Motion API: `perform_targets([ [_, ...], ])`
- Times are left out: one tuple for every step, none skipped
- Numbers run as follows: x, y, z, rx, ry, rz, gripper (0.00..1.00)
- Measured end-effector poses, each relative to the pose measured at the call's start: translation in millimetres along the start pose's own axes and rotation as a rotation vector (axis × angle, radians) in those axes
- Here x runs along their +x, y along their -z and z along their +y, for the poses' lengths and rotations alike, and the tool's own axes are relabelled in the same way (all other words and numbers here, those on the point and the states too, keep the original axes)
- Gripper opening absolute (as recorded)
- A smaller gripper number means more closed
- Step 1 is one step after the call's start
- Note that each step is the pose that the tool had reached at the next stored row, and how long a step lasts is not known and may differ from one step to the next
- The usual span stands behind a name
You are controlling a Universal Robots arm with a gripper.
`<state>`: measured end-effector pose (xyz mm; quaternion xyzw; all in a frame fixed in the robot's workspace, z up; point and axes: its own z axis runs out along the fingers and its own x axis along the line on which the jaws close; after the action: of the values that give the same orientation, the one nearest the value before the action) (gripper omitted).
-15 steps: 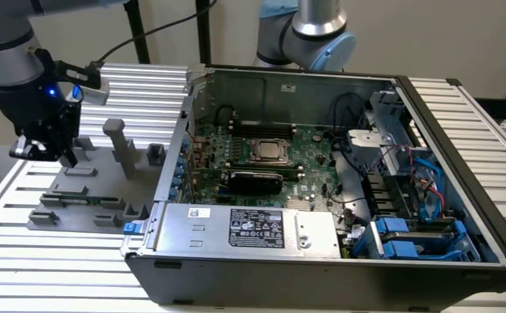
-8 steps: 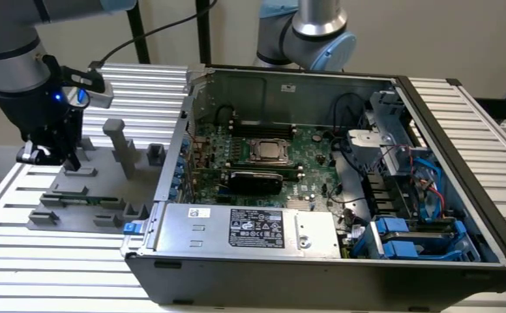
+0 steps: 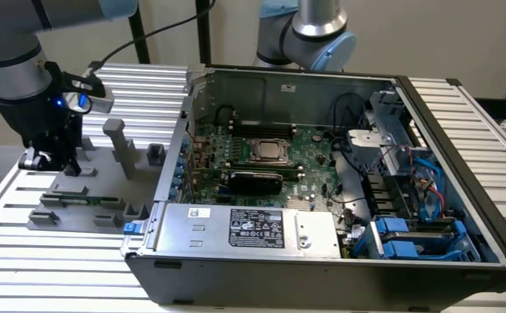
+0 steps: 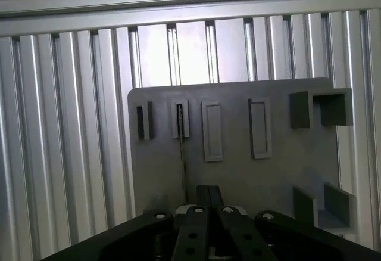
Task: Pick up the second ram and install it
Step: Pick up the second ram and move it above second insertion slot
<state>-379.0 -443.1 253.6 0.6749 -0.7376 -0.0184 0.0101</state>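
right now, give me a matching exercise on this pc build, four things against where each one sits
Things:
1 green ram stick
2 cpu socket
3 power supply
4 blue drive caddies

Places:
a middle of the motherboard
b near corner of the case, exterior view's right
c upright on the grey tray, outside the case
d inside the case, along its near wall, labelled

Pairs: 1-c, 2-a, 3-d, 4-b

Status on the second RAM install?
Done: nothing that shows for this stick. In hand: the tool is over the grey fixture tray, near the second ram standing on it. Left: pickup, then seating it in the open case.
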Motion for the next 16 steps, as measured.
perform_targets([
  [0.8,-0.5,-0.1,0.0013,0.002,0.0013,0.11],
  [1.3,-0.8,-0.1,0.0035,0.005,0.0027,0.11],
  [1.7,-1.2,-0.1,0.006,0.008,0.004,0.11],
  [2.1,-1.7,-0.2,0.0087,0.012,0.0052,0.11],
  [2.4,-2.1,-0.3,0.0114,0.017,0.0062,0.11],
  [2.7,-2.5,-0.4,0.0136,0.021,0.0073,0.11],
  [3.1,-3.1,-0.6,0.0153,0.025,0.0082,0.11],
  [3.6,-3.7,-0.9,0.0162,0.029,0.0091,0.11],
  [4.5,-4.3,-1.0,0.0163,0.031,0.0101,0.11],
  [5.5,-5.3,-1.2,0.0166,0.032,0.0106,0.11],
  [6.4,-6.3,-1.5,0.0168,0.033,0.0111,0.12],
  [7.3,-7.5,-1.9,0.017,0.033,0.0114,0.17],
  [8.0,-8.8,-2.3,0.017,0.034,0.0117,0.17],
  [8.6,-10.3,-2.7,0.017,0.034,0.0121,0.24],
  [9.1,-12.1,-3.1,0.017,0.034,0.0124,0.3],
  [9.5,-14.1,-3.4,0.017,0.034,0.0125,0.36],
])
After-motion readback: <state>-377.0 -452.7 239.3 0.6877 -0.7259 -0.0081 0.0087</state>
